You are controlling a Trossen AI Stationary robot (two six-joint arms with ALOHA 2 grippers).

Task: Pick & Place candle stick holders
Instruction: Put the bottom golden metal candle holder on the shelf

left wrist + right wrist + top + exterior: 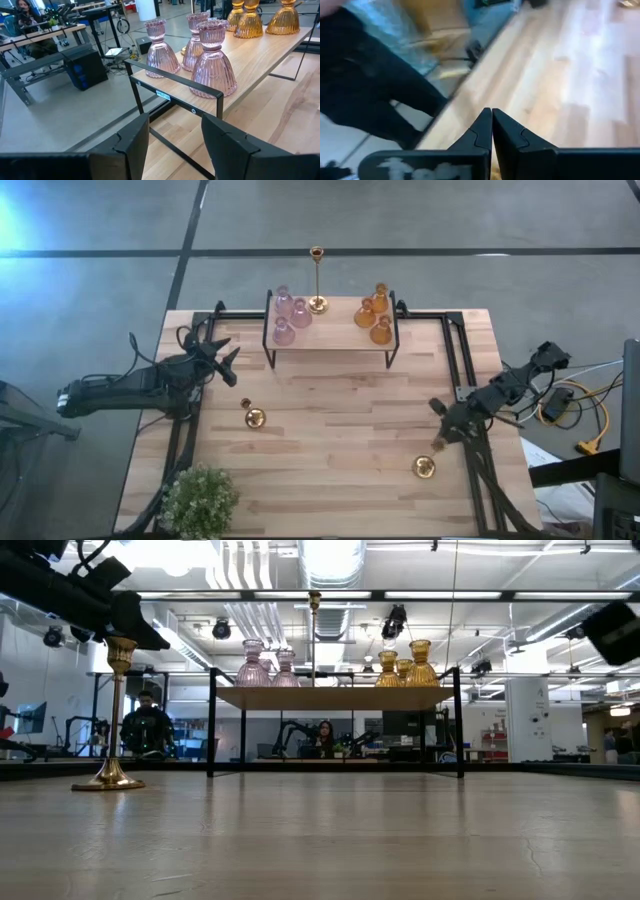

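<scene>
While left hand (172,145) gapes, pink holders (212,62) beyond

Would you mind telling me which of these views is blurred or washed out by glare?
Right wrist view: background smeared, only the shut right gripper sharp. Low view: ceiling lights blown out. High view: blue glare in a corner. Left wrist view: pink holders crisp.

Pink ribbed glass holders (212,62), amber ones (372,315), gold sticks (317,278)
</scene>
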